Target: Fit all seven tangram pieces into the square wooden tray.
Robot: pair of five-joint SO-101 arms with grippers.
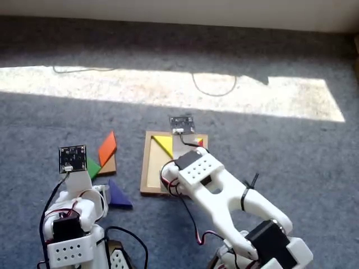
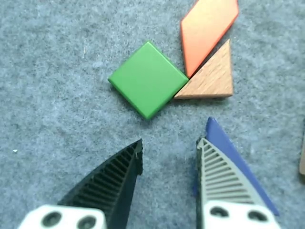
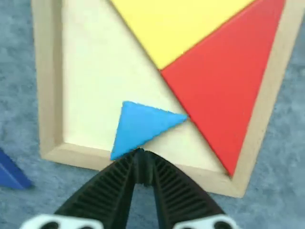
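Tray (image 1: 145,168), at frame centre, is met at its rim by the right gripper (image 3: 143,153), clenched against the light-blue triangle (image 3: 140,125); left gripper (image 2: 169,141) is held released, lower left.

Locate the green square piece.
In the left wrist view, the green square lies on the carpet, touching the wooden triangle, beside the orange parallelogram, ahead of the left gripper.

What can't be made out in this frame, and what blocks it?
- High view: the right arm covers the tray's near right part, hiding how pieces sit there.
- High view: the left arm's camera board covers most of the green square.
- Left wrist view: the left claw hides part of the dark blue triangle.
- Right wrist view: whether the shut right claw pinches the light blue triangle or only touches it.
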